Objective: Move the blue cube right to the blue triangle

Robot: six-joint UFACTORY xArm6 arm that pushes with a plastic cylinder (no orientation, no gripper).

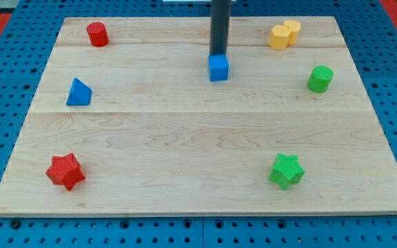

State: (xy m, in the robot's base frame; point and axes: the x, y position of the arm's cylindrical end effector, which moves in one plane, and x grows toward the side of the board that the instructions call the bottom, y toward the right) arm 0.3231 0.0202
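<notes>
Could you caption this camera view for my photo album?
My tip presses the top side of the blue cube, far right of the blue triangle on the wooden board.

A robotics lab bench: a pale wooden counter of joined planks lies on a blue perforated pegboard base with red matting at the far corners. Small coloured printed test blocks sit scattered on it, and a dark rod descends from above.
</notes>
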